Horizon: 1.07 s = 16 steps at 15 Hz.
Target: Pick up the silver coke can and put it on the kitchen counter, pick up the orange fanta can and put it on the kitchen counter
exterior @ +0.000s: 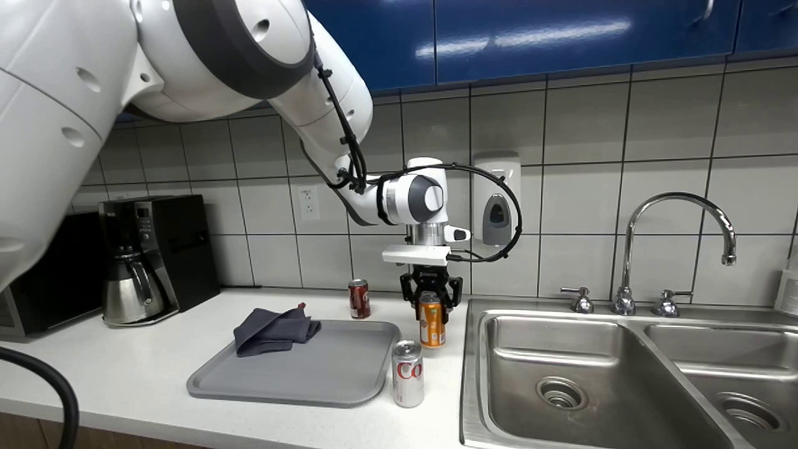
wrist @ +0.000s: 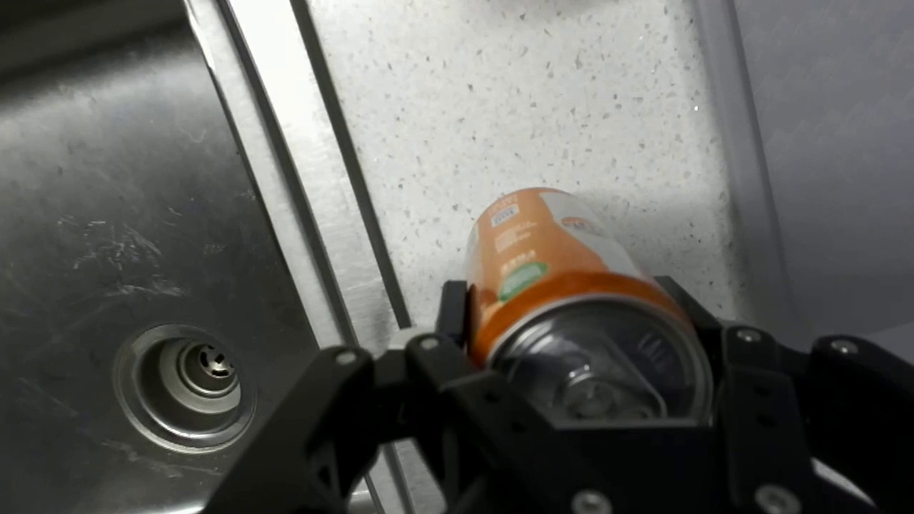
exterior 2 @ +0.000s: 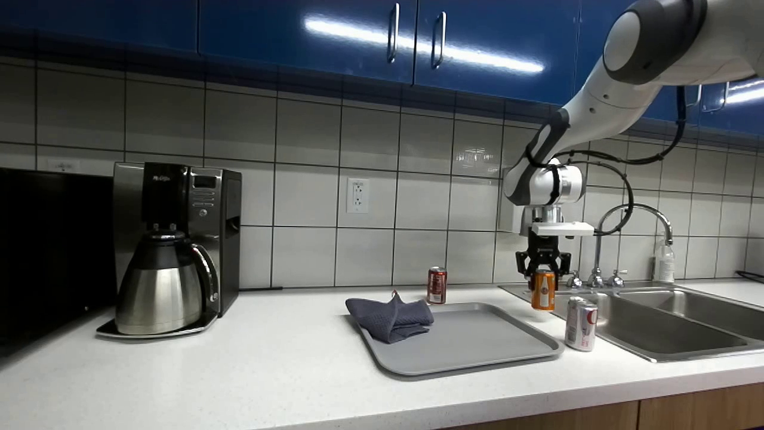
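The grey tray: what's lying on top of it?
A rumpled dark cloth covers one corner of the grey tray, with a small red bit showing at its top. The tray beneath it is hidden, so whether anything lies underneath can't be told.

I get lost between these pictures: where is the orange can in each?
In an exterior view, the orange can is just right of centre, below the middle.
In an exterior view, the orange can is well right of centre, below the middle.
In the wrist view, the orange can is right of centre, between the jaws.
Shared landmark: the steel sink, right in both exterior views, left in the wrist view.
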Each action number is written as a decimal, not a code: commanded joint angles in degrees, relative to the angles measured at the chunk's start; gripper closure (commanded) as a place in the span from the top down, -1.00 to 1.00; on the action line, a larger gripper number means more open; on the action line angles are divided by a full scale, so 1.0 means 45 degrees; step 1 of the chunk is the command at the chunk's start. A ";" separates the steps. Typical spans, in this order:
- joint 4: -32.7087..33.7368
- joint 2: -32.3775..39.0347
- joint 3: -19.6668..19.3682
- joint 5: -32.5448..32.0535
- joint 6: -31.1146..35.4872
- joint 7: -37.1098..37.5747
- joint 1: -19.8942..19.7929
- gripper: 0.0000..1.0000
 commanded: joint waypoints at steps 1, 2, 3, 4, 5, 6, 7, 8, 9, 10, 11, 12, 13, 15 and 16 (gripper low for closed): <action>-0.0080 0.0035 0.0169 0.0138 0.0432 -0.0290 -0.0178 -0.22; -0.0082 0.0086 0.0179 0.0134 0.0498 -0.0297 -0.0177 -0.22; -0.0083 0.0121 0.0194 0.0146 0.0560 -0.0301 -0.0180 -0.22; -0.0096 0.0139 0.0208 0.0151 0.0636 -0.0312 -0.0182 -0.22; -0.0108 0.0164 0.0214 0.0144 0.0729 -0.0312 -0.0179 -0.22; -0.0129 0.0181 0.0198 0.0116 0.0875 -0.0275 -0.0164 -0.22; -0.0128 0.0192 0.0210 0.0138 0.0928 -0.0287 -0.0180 -0.22; -0.0132 0.0202 0.0207 0.0133 0.0997 -0.0290 -0.0184 -0.22; -0.0145 0.0205 0.0193 0.0110 0.1079 -0.0273 -0.0172 -0.22; -0.0149 0.0208 0.0196 0.0106 0.1107 -0.0280 -0.0171 -0.22; -0.0157 0.0214 0.0201 0.0104 0.1132 -0.0287 -0.0170 -0.22; -0.0174 0.0216 0.0198 0.0093 0.1163 -0.0283 -0.0162 -0.22; -0.0182 0.0232 0.0203 0.0090 0.1184 -0.0283 -0.0156 -0.22; -0.0202 0.0259 0.0213 0.0093 0.1222 -0.0280 -0.0150 -0.22; -0.0211 0.0274 0.0220 0.0098 0.1240 -0.0283 -0.0150 -0.22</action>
